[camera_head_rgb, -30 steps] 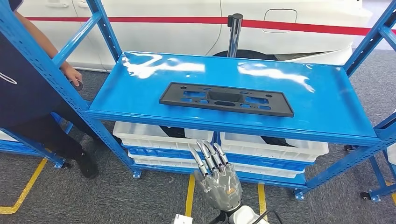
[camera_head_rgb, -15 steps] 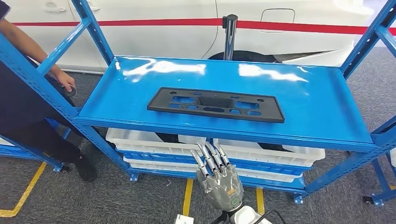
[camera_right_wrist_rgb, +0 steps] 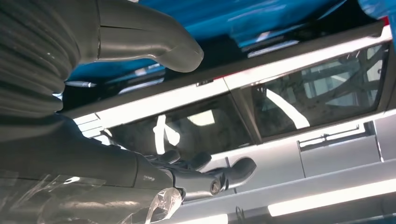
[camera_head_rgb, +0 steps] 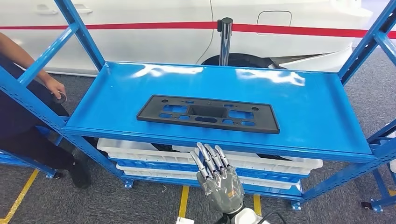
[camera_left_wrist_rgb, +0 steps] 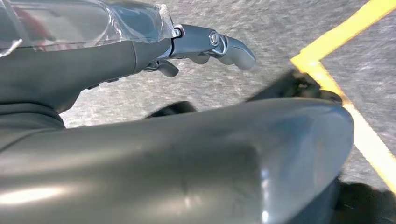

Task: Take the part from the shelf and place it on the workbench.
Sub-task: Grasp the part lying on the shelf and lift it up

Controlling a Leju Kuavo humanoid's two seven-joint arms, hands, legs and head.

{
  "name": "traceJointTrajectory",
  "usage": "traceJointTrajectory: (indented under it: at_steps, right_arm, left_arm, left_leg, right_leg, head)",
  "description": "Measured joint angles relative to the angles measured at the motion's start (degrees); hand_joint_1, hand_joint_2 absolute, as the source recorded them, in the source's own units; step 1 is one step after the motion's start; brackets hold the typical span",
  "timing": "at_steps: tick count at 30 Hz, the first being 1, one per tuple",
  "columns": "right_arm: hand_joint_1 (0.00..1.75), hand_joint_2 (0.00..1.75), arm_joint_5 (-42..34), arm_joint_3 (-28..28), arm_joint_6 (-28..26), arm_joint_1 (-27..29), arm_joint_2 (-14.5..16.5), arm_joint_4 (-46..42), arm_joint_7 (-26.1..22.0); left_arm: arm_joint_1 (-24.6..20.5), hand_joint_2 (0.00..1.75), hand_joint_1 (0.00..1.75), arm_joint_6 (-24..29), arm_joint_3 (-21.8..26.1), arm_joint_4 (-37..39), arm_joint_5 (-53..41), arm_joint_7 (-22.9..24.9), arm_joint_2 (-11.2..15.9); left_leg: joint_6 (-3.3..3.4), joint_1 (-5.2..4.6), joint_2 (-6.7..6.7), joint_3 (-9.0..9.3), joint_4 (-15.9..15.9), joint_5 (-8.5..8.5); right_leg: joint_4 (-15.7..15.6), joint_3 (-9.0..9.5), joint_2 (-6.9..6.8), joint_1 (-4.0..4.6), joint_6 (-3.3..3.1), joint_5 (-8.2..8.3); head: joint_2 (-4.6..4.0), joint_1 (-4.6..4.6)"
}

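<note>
A flat black rectangular part [camera_head_rgb: 208, 113] with several cut-outs lies along the middle of the blue shelf board [camera_head_rgb: 303, 107]. In the head view my right hand [camera_head_rgb: 217, 177] is raised in front of the shelf's front edge, fingers stretched out towards it, holding nothing and apart from the part. The right wrist view has this hand [camera_right_wrist_rgb: 70, 149] in front of the blue shelf, above the board's level, with nothing between thumb and fingers. In the left wrist view my left hand [camera_left_wrist_rgb: 140, 51] hangs over grey floor, fingers loosely straight, holding nothing.
White bins [camera_head_rgb: 280, 161] sit on the lower level. A person [camera_head_rgb: 18, 107] stands at the left beside the blue upright [camera_head_rgb: 42, 107], holding a small dark ring [camera_head_rgb: 60, 97]. A white car [camera_head_rgb: 163, 37] and a post [camera_head_rgb: 225, 42] stand behind. Yellow lines [camera_head_rgb: 183, 203] mark the floor.
The camera has moved: the whole shelf has slid down and left in the picture and looks a little nearer. My right hand keeps its raised pose with fingers out.
</note>
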Motion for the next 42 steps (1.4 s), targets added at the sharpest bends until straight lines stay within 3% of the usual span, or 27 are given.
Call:
traceJointTrajectory:
  at_steps: [3, 4, 9, 14, 16, 18, 20, 21, 22, 23, 25, 26, 27, 29, 32, 33, 35, 36, 37, 38, 39, 40, 42]
  right_arm:
    - [0.00, 1.75, 0.63, 0.11, 0.03, 0.18, -0.08, -0.19, -0.02]
    - [0.00, 1.75, 0.81, 0.12, 0.04, 0.17, -0.11, -0.26, -0.02]
    - [0.00, 1.75, 1.16, 0.16, 0.08, 0.18, -0.25, -0.49, 0.04]
    - [0.00, 1.75, 1.20, 0.20, 0.08, 0.25, -0.38, -0.57, 0.09]
    - [0.00, 1.75, 1.22, 0.20, 0.08, 0.25, -0.41, -0.78, 0.09]
    - [0.00, 1.75, 1.38, 0.22, 0.10, 0.26, -0.49, -0.95, 0.09]
    - [0.00, 1.75, 1.52, 0.24, 0.18, 0.28, -0.60, -0.98, 0.10]
    - [0.00, 1.75, 1.53, 0.25, 0.23, 0.32, -0.67, -0.98, 0.10]
    - [0.00, 1.75, 1.54, 0.26, 0.27, 0.37, -0.73, -0.98, 0.09]
    - [0.00, 1.75, 1.55, 0.28, 0.27, 0.41, -0.79, -0.98, 0.09]
    - [0.00, 1.75, 1.59, 0.32, 0.32, 0.47, -0.90, -0.98, 0.09]
    - [0.00, 1.75, 1.61, 0.34, 0.39, 0.44, -0.93, -0.99, 0.08]
    - [0.00, 1.75, 1.65, 0.37, 0.48, 0.41, -0.96, -1.02, 0.08]
    - [0.00, 1.75, 1.68, 0.40, 0.63, 0.37, -0.99, -1.09, 0.07]
    - [0.00, 1.75, 1.68, 0.41, 0.68, 0.34, -0.99, -1.11, 0.07]
    - [0.00, 1.75, 1.68, 0.41, 0.70, 0.32, -0.99, -1.11, 0.07]
    - [0.00, 1.75, 1.68, 0.41, 0.76, 0.41, -1.00, -1.11, 0.07]
    - [0.00, 1.75, 1.68, 0.42, 0.79, 0.46, -1.01, -1.11, 0.07]
    - [0.00, 1.75, 1.68, 0.44, 0.81, 0.50, -1.00, -1.11, 0.07]
    - [0.00, 1.75, 1.68, 0.45, 0.84, 0.49, -0.99, -1.11, 0.06]
    - [0.00, 1.75, 1.68, 0.47, 0.84, 0.45, -0.99, -1.11, 0.05]
    - [0.00, 1.75, 1.68, 0.48, 0.85, 0.45, -0.99, -1.11, 0.05]
    - [0.00, 1.75, 1.68, 0.48, 0.85, 0.42, -1.01, -1.11, 0.05]
  left_arm:
    - [-0.08, 0.00, 0.00, -0.15, 0.01, 0.00, -0.20, -0.15, 0.07]
    - [-0.16, 0.00, 0.00, -0.24, 0.01, 0.00, -0.25, -0.25, 0.08]
    - [-0.30, 0.00, 0.00, -0.44, 0.01, 0.00, -0.31, -0.70, 0.05]
    - [-0.35, 0.00, 0.00, -0.44, 0.01, 0.00, -0.31, -0.73, 0.05]
    - [-0.35, 0.00, 0.00, -0.44, 0.01, 0.00, -0.31, -0.74, -0.02]
    - [-0.37, 0.00, 0.00, -0.44, 0.01, 0.00, -0.31, -0.76, -0.09]
    - [-0.43, 0.00, 0.00, -0.50, 0.01, 0.00, -0.32, -0.76, -0.15]
    - [-0.42, 0.00, 0.00, -0.54, 0.01, 0.00, -0.32, -0.76, -0.19]
    - [-0.39, 0.00, 0.00, -0.58, 0.01, 0.00, -0.33, -0.76, -0.23]
    - [-0.36, 0.00, 0.00, -0.60, 0.00, 0.00, -0.33, -0.76, -0.29]
    - [-0.33, 0.00, 0.00, -0.61, 0.01, 0.00, -0.33, -0.76, -0.37]
    - [-0.37, 0.00, 0.00, -0.62, 0.01, 0.00, -0.34, -0.77, -0.38]
    - [-0.41, 0.00, 0.00, -0.62, 0.01, 0.00, -0.38, -0.78, -0.37]
    - [-0.47, 0.00, 0.00, -0.64, 0.01, 0.00, -0.44, -0.79, -0.37]
    - [-0.49, 0.00, 0.00, -0.65, 0.01, 0.00, -0.46, -0.81, -0.39]
    - [-0.52, 0.00, 0.00, -0.64, 0.01, 0.00, -0.47, -0.82, -0.39]
    - [-0.50, 0.00, 0.00, -0.64, 0.01, 0.00, -0.48, -0.83, -0.38]
    - [-0.43, 0.00, 0.00, -0.64, 0.01, 0.00, -0.49, -0.83, -0.39]
    - [-0.36, 0.00, 0.00, -0.65, 0.01, 0.00, -0.50, -0.83, -0.41]
    - [-0.31, 0.00, 0.00, -0.66, 0.01, 0.00, -0.51, -0.83, -0.44]
    - [-0.32, 0.00, 0.00, -0.66, 0.01, 0.00, -0.52, -0.83, -0.46]
    - [-0.37, 0.00, 0.00, -0.65, 0.01, 0.01, -0.52, -0.83, -0.43]
    - [-0.52, 0.00, 0.00, -0.65, 0.01, 0.04, -0.53, -0.86, -0.17]
  left_leg:
    - [-1.62, 0.17, -0.10, 0.29, -0.67, -0.35]
    - [-1.73, 0.14, -0.13, 0.28, -0.67, -0.45]
    - [-1.64, 0.00, -0.15, 0.27, -0.50, -0.94]
    - [-1.12, -0.28, -0.14, 0.32, -0.40, -1.22]
    - [-0.77, 0.27, -0.06, 0.99, -1.33, -1.03]
    - [-0.48, 0.91, 0.07, 1.80, -2.19, -0.80]
    - [-0.40, 1.08, 0.15, 2.02, -2.28, -0.88]
    - [-0.46, 1.19, 0.16, 2.07, -2.28, -0.96]
    - [-0.60, 1.33, 0.12, 2.16, -2.27, -1.05]
    - [-0.86, 1.55, 0.07, 2.32, -2.23, -1.18]
    - [-1.72, 2.00, -0.02, 2.80, -2.07, -1.62]
    - [-2.30, 2.04, -0.04, 2.96, -1.86, -1.94]
    - [-2.83, 1.99, -0.04, 3.06, -1.74, -2.20]
    - [-3.52, 1.89, -0.03, 3.27, -1.80, -2.44]
    - [-3.95, 2.29, 0.01, 2.77, -0.17, -3.43]
    - [-4.08, 2.33, 0.03, 1.45, 2.62, -4.65]
    - [-4.15, 2.22, 0.04, -3.03, 11.18, -7.71]
    - [-4.10, 2.16, 0.04, -5.39, 15.02, -8.68]
    - [-3.94, 2.08, 0.03, -6.83, 16.81, -8.53]
    - [-3.65, 1.99, 0.03, -7.14, 16.18, -7.20]
    - [-3.08, 1.77, 0.01, -6.19, 12.98, -4.77]
    - [-2.10, 1.33, -0.02, -4.59, 8.42, -2.03]
    - [0.19, 0.42, 0.06, -1.45, 1.46, 0.85]
  right_leg:
    - [-0.18, 0.09, -0.27, 0.08, 0.10, -0.05]
    - [-0.37, 0.20, -0.32, 0.01, 0.21, -0.13]
    - [-0.82, 0.41, -0.37, -0.30, 0.60, -0.34]
    - [-1.19, 0.63, -0.33, -0.49, 1.12, -0.30]
    - [-0.81, 0.83, -0.44, -0.36, 1.57, -0.65]
    - [3.46, -1.05, -0.63, -0.21, 1.99, -2.89]
    - [11.23, -5.53, -0.73, -0.33, 2.29, -6.13]
    - [14.20, -7.51, -0.77, -0.49, 2.47, -6.75]
    - [15.19, -8.60, -0.82, -0.67, 2.66, -6.17]
    - [13.73, -8.46, -0.90, -0.89, 2.89, -4.38]
    - [6.03, -5.57, -1.19, -1.38, 3.53, 0.48]
    - [2.62, -4.20, -1.17, -1.51, 3.53, 2.09]
    - [0.62, -3.39, -1.12, -1.53, 3.26, 2.86]
    - [0.03, -3.25, -0.85, -1.22, 2.07, 2.82]
    - [0.05, -2.73, -0.81, -1.09, 0.65, 2.60]
    - [0.02, -2.43, -0.81, -1.10, 0.26, 2.45]
    - [0.01, -1.91, -0.63, -0.97, -0.47, 1.95]
    - [0.02, -1.61, -0.46, -0.89, -0.80, 1.64]
    - [0.01, -1.19, -0.25, -0.76, -1.06, 1.28]
    - [0.00, -0.64, -0.10, -0.60, -1.22, 0.85]
    - [-0.05, 0.06, 0.07, -0.32, -1.26, 0.37]
    - [-0.16, 0.75, 0.17, -0.17, -1.31, -0.15]
    - [-0.50, 1.72, 0.18, 0.06, -1.05, -1.08]
  head:
    - [0.00, -0.01]
    - [0.00, -0.01]
    - [0.00, 0.00]
    - [0.00, 0.00]
    - [0.00, 0.01]
    - [0.00, 0.02]
    - [0.00, 0.03]
    - [0.00, 0.04]
    - [0.00, 0.04]
    - [0.00, 0.04]
    - [0.00, 0.04]
    - [0.00, 0.05]
    - [0.00, 0.03]
    - [0.00, -0.03]
    - [0.00, -0.11]
    - [0.00, -0.16]
    - [0.00, -0.21]
    - [0.00, -0.23]
    - [0.00, -0.24]
    - [0.00, -0.27]
    - [0.00, -0.27]
    - [0.00, -0.27]
    - [-0.01, 0.01]
